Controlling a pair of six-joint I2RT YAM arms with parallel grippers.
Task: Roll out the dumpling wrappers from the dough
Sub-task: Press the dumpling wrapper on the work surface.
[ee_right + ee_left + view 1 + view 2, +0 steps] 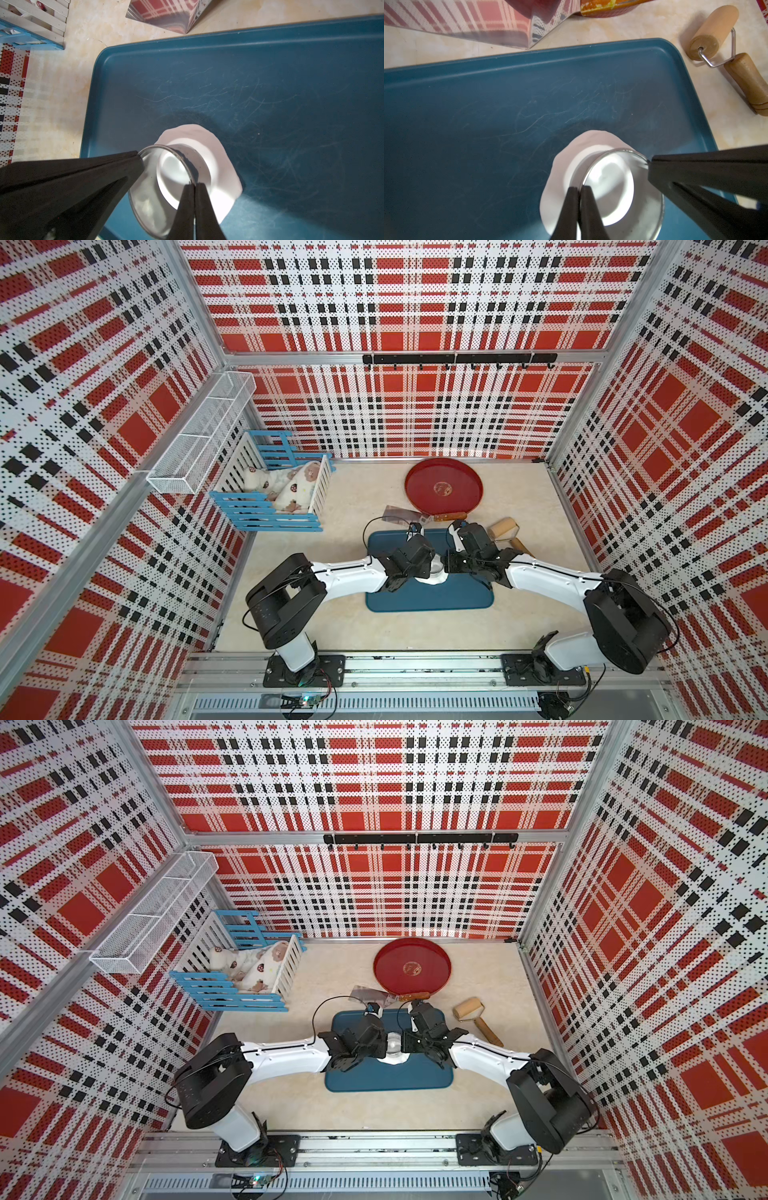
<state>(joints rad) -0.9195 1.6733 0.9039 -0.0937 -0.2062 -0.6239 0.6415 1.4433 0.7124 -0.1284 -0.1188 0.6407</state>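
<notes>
The dough (pixel 591 138) (pixel 197 135) lies flat and white with a wavy, ragged edge on the blue tray (pixel 488 124) (pixel 428 601). A small steel cup (pixel 645 207) (pixel 143 197) stands on it, mouth up, and also shows in both top views (pixel 436 566) (pixel 394 1044). My left gripper (pixel 579 188) is shut on one side of the cup's rim. My right gripper (pixel 194 185) is shut on the opposite side. White dough fills the cup's bottom. No separate dumpling wrapper is in view.
The wooden roller (pixel 503 529) (pixel 714 33) lies right of the tray. A steel scraper with a wooden handle (pixel 405 514) lies behind it, before the round red tray (pixel 444 489). A blue-and-white crib with a doll (pixel 282 493) stands at the back left under a wire basket (pixel 199 439).
</notes>
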